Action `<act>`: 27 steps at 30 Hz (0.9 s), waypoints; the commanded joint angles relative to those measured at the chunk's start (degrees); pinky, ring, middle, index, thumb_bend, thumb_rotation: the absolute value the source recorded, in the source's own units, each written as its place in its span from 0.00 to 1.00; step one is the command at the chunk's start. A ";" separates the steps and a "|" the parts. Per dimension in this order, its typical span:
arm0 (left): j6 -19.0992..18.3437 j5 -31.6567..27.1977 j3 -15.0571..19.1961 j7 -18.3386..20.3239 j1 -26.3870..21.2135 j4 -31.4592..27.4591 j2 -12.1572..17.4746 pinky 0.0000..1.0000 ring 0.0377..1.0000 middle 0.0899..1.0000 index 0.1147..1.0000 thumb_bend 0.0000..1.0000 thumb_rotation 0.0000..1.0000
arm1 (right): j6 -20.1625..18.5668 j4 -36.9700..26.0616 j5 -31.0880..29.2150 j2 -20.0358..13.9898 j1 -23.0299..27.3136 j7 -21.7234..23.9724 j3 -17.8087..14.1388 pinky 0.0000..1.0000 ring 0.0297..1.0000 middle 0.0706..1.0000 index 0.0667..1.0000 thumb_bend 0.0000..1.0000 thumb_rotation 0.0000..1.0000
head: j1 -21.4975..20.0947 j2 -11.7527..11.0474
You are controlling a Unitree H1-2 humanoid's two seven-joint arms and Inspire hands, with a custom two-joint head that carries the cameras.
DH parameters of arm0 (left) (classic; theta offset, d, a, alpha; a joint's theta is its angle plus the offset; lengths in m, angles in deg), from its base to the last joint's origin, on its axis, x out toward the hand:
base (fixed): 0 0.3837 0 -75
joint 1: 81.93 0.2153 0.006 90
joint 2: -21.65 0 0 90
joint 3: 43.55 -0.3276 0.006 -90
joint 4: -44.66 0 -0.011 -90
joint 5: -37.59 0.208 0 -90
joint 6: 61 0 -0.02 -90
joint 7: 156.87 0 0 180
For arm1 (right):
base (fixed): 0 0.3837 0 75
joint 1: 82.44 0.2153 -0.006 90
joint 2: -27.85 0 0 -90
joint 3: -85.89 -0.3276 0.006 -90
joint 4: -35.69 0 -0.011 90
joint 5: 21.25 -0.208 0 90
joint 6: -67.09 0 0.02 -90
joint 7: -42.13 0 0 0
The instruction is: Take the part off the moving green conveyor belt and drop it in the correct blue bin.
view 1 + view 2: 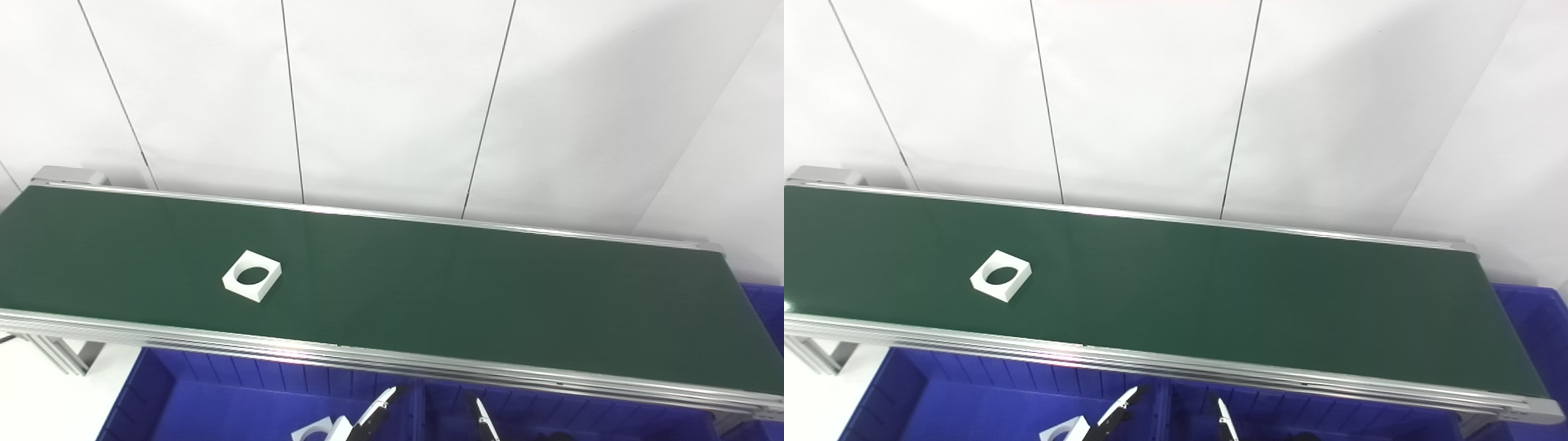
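A white square part with a round hole (252, 275) lies on the green belt (459, 288), toward its left. Below, over the blue bins (245, 398), only fingertips of the left hand (376, 410) and right hand (484, 419) show; I cannot tell if the fingers are spread. Another white part (318, 430) lies in the left bin.

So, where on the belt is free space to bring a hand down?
The green belt is bare everywhere right of the white square part, and also left of it. Only that part occupies it; both fingertips sit low over the blue bins.

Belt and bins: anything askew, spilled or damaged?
Nothing stands out. One white square part with a round hole lies flat on the green belt, turned at an angle. A similar white part sits low in the left blue bin.
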 commanded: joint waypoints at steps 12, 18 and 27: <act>2.02 3.84 -2.20 -1.68 -0.38 -21.17 4.23 0.88 0.92 0.94 0.91 0.93 0.84 | 2.89 -2.88 -0.19 -0.21 -0.30 0.20 -0.55 1.00 1.00 1.00 1.00 0.94 1.00 | 1.33 0.83; 2.02 10.55 -2.08 -5.25 -4.57 -31.48 6.64 0.88 0.90 0.92 0.91 0.90 0.78 | 2.89 -2.36 0.79 -0.30 -0.01 -0.92 -0.44 1.00 1.00 1.00 1.00 0.93 1.00 | 2.26 0.57; 1.99 18.82 8.65 0.25 -8.98 -33.59 6.64 0.84 0.90 0.93 0.94 0.98 0.54 | 2.89 -1.85 0.00 0.19 0.33 -0.11 -0.57 1.00 1.00 1.00 1.00 0.92 1.00 | 2.00 0.31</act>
